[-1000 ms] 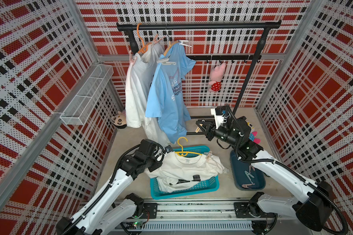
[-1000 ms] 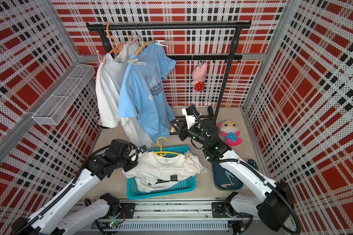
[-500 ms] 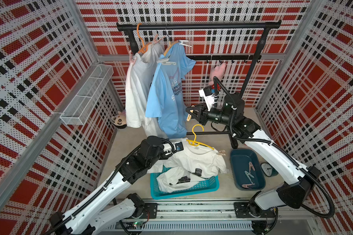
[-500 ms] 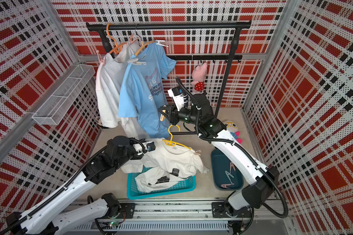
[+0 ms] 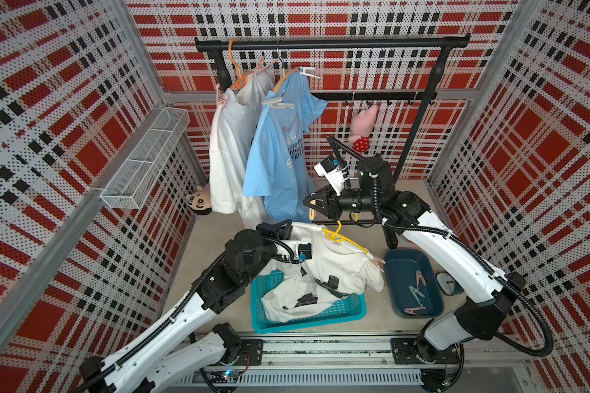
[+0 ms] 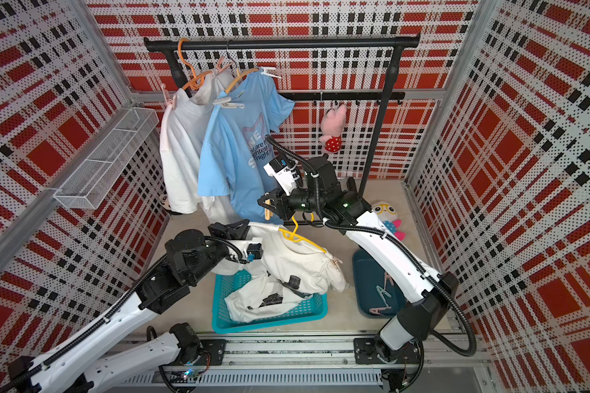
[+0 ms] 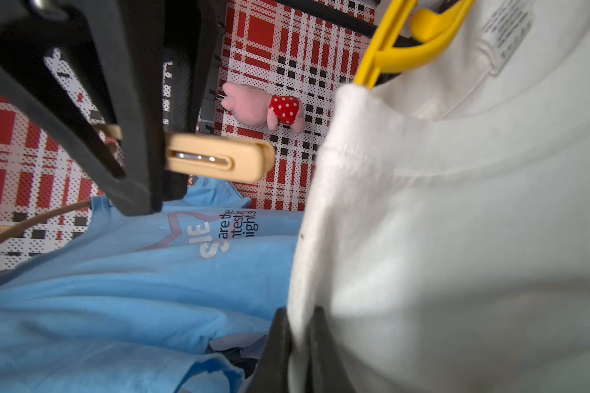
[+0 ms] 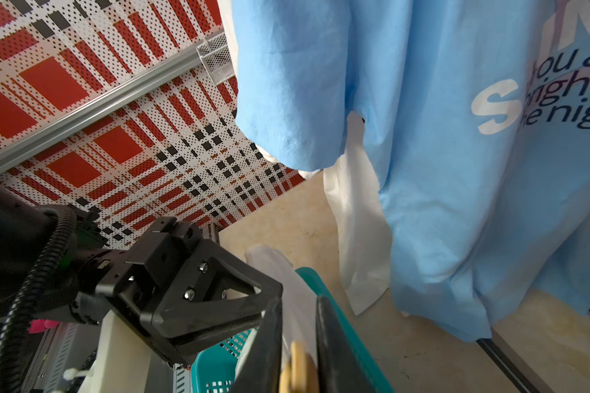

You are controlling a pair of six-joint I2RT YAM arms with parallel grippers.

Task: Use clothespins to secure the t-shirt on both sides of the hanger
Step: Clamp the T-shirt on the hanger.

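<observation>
Our left gripper [image 7: 298, 318] clamps the t-shirt [image 5: 341, 268] while our right gripper's [image 8: 298, 320] shallow pinch could let the clothespin [image 7: 218, 159] twist loose.

My bench [image 5: 377, 299] carries a teal basket [image 5: 341, 308], a dark blue tray [image 5: 402, 265] near it, a small clock [image 5: 445, 283] just beside the tray, and a plush doll [image 5: 198, 203] by the wall.

A pink plush pig [image 5: 363, 127] (in a red dotted dress) hangs from a black hook rail [image 5: 372, 96]. A white wire shelf [image 5: 143, 160] is fixed to the wall [image 5: 48, 136]; a small clock [image 5: 445, 283] lies on the floor [image 5: 215, 226].
</observation>
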